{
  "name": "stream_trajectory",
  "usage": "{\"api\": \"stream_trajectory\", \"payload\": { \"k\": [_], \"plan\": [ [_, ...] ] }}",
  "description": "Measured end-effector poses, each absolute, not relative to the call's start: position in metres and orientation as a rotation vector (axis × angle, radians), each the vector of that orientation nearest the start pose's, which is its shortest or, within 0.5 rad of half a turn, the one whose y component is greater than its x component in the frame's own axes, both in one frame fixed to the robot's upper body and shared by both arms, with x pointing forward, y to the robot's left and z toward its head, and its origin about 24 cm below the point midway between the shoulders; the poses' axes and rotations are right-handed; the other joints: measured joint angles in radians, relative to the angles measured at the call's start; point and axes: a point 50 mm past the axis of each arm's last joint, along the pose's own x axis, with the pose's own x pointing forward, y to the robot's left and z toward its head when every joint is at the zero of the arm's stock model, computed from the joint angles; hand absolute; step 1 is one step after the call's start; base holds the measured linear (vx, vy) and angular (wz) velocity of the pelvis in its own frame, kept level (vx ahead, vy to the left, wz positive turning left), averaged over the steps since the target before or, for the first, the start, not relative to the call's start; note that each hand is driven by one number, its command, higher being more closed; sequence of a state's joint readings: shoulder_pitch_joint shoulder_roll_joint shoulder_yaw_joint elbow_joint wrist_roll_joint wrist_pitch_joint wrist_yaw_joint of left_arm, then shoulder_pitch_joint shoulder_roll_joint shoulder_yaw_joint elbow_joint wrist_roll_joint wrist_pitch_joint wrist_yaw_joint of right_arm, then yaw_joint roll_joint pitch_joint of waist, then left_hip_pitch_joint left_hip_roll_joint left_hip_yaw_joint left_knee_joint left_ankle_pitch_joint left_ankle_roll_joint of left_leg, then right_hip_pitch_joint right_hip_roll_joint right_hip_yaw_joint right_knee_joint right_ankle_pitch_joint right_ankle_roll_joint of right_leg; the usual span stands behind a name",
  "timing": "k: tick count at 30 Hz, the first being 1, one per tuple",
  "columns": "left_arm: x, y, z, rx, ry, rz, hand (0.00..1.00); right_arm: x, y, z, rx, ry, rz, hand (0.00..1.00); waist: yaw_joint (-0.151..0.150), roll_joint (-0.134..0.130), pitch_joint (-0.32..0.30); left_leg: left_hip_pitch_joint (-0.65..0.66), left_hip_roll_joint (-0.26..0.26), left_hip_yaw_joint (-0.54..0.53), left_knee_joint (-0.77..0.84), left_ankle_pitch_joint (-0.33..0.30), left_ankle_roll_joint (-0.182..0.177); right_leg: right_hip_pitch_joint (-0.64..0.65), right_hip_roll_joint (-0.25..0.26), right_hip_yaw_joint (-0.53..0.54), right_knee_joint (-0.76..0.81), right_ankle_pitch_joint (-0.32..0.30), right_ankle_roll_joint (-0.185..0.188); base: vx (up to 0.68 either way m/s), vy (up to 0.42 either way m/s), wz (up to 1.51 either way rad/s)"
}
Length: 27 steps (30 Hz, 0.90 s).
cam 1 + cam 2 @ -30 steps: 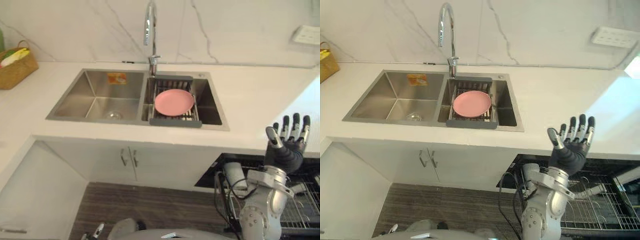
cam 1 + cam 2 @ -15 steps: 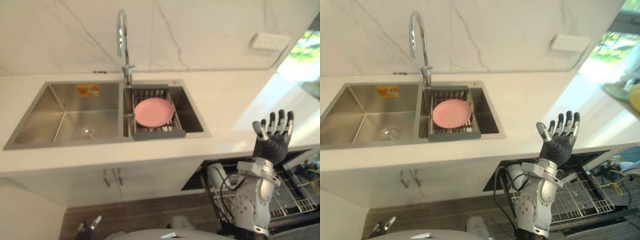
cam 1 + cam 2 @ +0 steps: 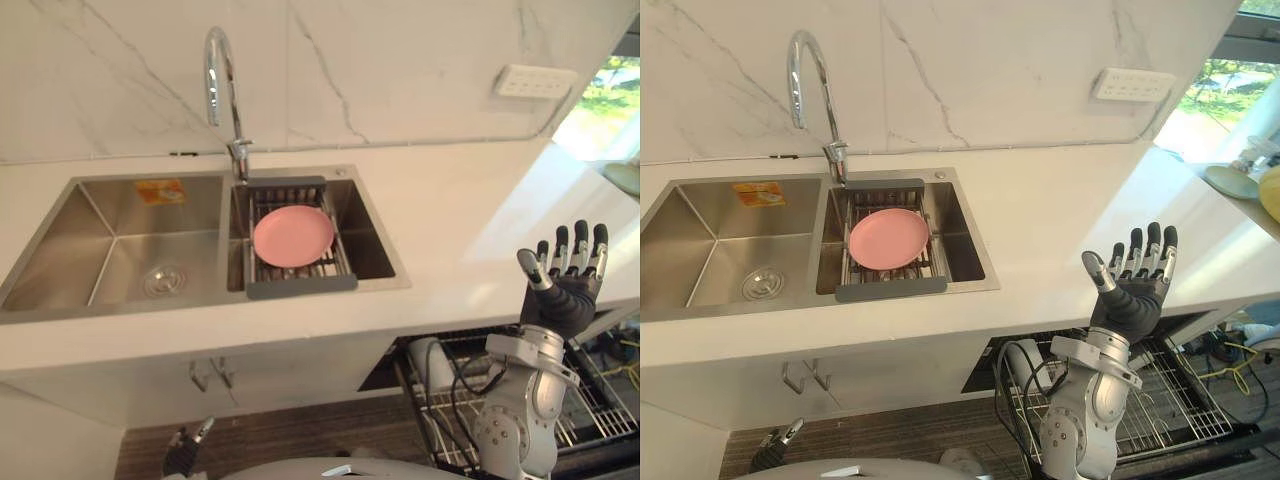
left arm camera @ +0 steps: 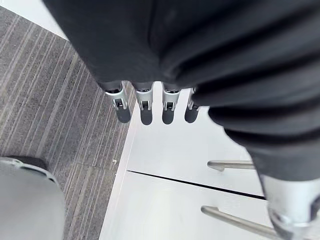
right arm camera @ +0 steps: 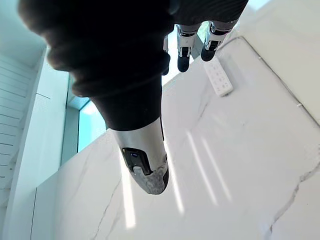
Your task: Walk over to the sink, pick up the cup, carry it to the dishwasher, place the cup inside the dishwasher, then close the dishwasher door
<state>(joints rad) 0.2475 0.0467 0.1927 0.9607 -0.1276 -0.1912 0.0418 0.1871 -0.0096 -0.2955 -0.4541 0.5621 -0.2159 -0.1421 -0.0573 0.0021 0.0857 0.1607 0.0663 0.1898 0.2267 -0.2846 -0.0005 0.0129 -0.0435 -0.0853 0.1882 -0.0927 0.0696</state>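
Note:
A pale cup (image 3: 432, 362) lies on its side in the pulled-out dishwasher rack (image 3: 1170, 400), under the counter to the right of the sink (image 3: 120, 240). My right hand (image 3: 562, 290) is raised above the rack in front of the counter edge, palm forward, fingers (image 5: 182, 47) straight and spread, holding nothing. It is well above the cup and apart from it. Down by the floor hangs my left hand (image 3: 185, 455), its fingers (image 4: 145, 107) straight and empty.
A pink plate (image 3: 293, 235) rests on a grey drain rack across the sink's right basin, below the chrome faucet (image 3: 222, 80). White cabinet doors (image 4: 200, 200) with bar handles stand under the sink. A socket strip (image 3: 1128, 84) is on the marble wall.
The whole picture has shifted as the camera moved, bringing more of the right counter and rack into view. My right hand stays raised and open; the cup has not moved.

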Motion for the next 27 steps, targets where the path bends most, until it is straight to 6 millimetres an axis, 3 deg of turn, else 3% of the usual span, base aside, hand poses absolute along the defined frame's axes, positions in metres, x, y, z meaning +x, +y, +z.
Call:
{"api": "stream_trajectory", "payload": {
  "k": [2,3,4,5,6,8,9,10,11,12,14,19,23,27],
  "plan": [
    [0.055,0.215,-0.155,-0.065,0.983,0.422,0.00,0.189,-0.238,0.122,0.461,-0.529,-0.407,0.00,0.002,-0.018,0.022,-0.124,0.026,0.000,0.289,-0.004,-0.007,0.041,-0.009,-0.012,-0.035,-0.025,-0.009,0.05,-0.046,0.23],
    [0.053,0.214,-0.155,-0.062,0.988,0.430,0.00,0.189,-0.237,0.124,0.456,-0.535,-0.400,0.00,0.002,-0.011,0.025,-0.167,0.045,-0.001,0.379,0.000,-0.012,0.053,-0.002,-0.015,-0.043,-0.026,-0.011,0.08,-0.028,0.15],
    [0.051,0.212,-0.156,-0.069,0.994,0.441,0.00,0.190,-0.236,0.126,0.449,-0.538,-0.382,0.00,0.006,-0.001,0.040,-0.231,0.085,0.004,0.535,0.022,-0.057,0.095,0.006,-0.018,-0.065,-0.021,-0.025,0.07,0.013,0.09],
    [0.049,0.214,-0.156,-0.071,0.997,0.451,0.00,0.190,-0.237,0.125,0.448,-0.533,-0.381,0.00,0.010,-0.003,0.045,-0.247,0.097,0.005,0.578,0.024,-0.070,0.115,0.005,-0.020,-0.078,-0.019,-0.028,0.14,0.083,0.02],
    [0.043,0.214,-0.158,-0.089,1.016,0.472,0.00,0.191,-0.239,0.123,0.447,-0.526,-0.393,0.00,0.028,-0.002,0.045,-0.248,0.105,0.008,0.551,-0.030,-0.061,0.143,-0.008,-0.023,-0.085,-0.016,-0.021,0.11,0.114,-0.03],
    [0.041,0.214,-0.158,-0.089,1.024,0.474,0.00,0.193,-0.244,0.124,0.441,-0.531,-0.414,0.00,0.036,-0.006,0.044,-0.253,0.099,0.016,0.347,-0.033,-0.060,0.152,-0.046,-0.030,-0.084,-0.022,0.007,0.09,0.128,0.07],
    [0.038,0.210,-0.159,-0.101,1.030,0.475,0.00,0.192,-0.247,0.124,0.430,-0.532,-0.422,0.00,0.030,0.002,0.046,-0.247,0.098,0.023,0.194,0.095,-0.063,0.160,-0.061,-0.038,-0.089,-0.035,0.031,0.11,0.194,0.19],
    [0.034,0.213,-0.158,-0.092,1.035,0.488,0.00,0.192,-0.246,0.117,0.432,-0.496,-0.427,0.00,0.033,-0.014,0.038,-0.214,0.042,0.043,0.117,0.117,-0.052,0.166,-0.100,-0.033,-0.108,-0.035,0.033,0.13,0.202,0.21],
    [0.031,0.215,-0.158,-0.086,1.037,0.490,0.00,0.192,-0.245,0.118,0.432,-0.498,-0.419,0.00,0.032,-0.016,0.031,-0.212,0.025,0.047,0.095,0.127,-0.042,0.170,-0.113,-0.034,-0.118,-0.031,0.035,0.19,0.231,0.14],
    [0.035,0.217,-0.157,-0.081,1.024,0.491,0.00,0.194,-0.244,0.123,0.430,-0.515,-0.408,0.00,0.032,-0.036,0.036,-0.217,0.009,0.055,0.096,0.136,-0.014,0.171,-0.127,-0.033,-0.140,-0.020,0.038,0.15,0.164,0.11],
    [0.040,0.218,-0.156,-0.080,1.008,0.490,0.00,0.197,-0.243,0.126,0.435,-0.528,-0.399,0.00,0.049,-0.040,0.054,-0.235,0.006,0.059,0.123,0.121,0.011,0.170,-0.131,-0.032,-0.159,0.010,0.055,0.10,0.135,0.01],
    [0.039,0.218,-0.156,-0.093,1.009,0.493,0.00,0.193,-0.237,0.142,0.433,-0.598,-0.356,0.00,0.047,-0.047,0.052,-0.218,-0.001,0.090,0.115,0.086,-0.002,0.160,-0.143,-0.005,-0.159,0.013,0.070,0.04,0.041,-0.21],
    [0.037,0.221,-0.157,-0.064,1.027,0.464,0.00,0.190,-0.243,0.138,0.422,-0.584,-0.389,0.00,0.029,-0.068,0.025,-0.214,-0.024,0.102,0.088,0.080,-0.003,0.128,-0.164,-0.001,-0.128,-0.034,0.042,0.04,0.023,-0.10],
    [0.040,0.222,-0.157,-0.012,1.037,0.398,0.00,0.192,-0.250,0.128,0.421,-0.550,-0.434,0.00,0.020,-0.059,0.012,-0.214,-0.031,0.083,0.083,0.084,0.009,0.081,-0.162,0.003,-0.033,-0.031,0.044,0.08,0.051,0.14]
  ]
}}
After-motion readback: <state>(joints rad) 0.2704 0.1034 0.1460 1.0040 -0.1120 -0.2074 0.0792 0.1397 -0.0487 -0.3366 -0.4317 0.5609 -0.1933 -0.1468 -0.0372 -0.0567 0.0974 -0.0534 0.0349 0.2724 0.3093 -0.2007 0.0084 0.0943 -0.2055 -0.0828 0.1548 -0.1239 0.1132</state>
